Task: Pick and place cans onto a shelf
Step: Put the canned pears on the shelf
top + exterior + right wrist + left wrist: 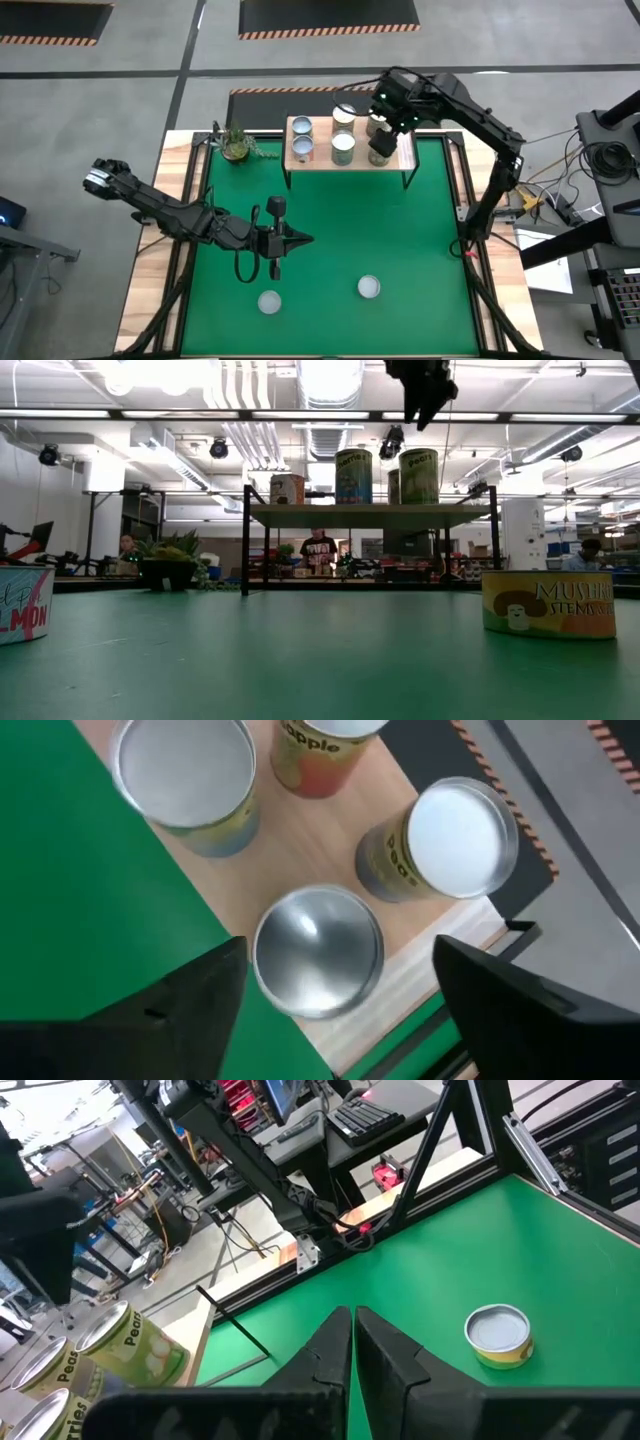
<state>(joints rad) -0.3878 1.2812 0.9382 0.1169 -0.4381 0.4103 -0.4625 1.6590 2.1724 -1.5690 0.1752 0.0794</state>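
The wood-topped shelf (318,160) stands at the table's far edge with several cans on it, such as one at its left (302,150) and one in its middle (343,148). My right gripper (380,148) hangs open above the shelf's right part. In the right wrist view its fingers (200,1000) stand on either side of a silver-topped can (318,952) without touching it. In the low view this gripper (420,395) is above the can tops. My left gripper (292,240) is shut and empty over the table's middle. Two cans (269,301) (369,288) rest on their bases on the green table near its front.
A small potted plant (237,143) stands left of the shelf at the far edge. In the low view, the two table cans show as a mushroom can (548,605) and a salmon can (22,605). A person (318,550) stands in the room beyond the table.
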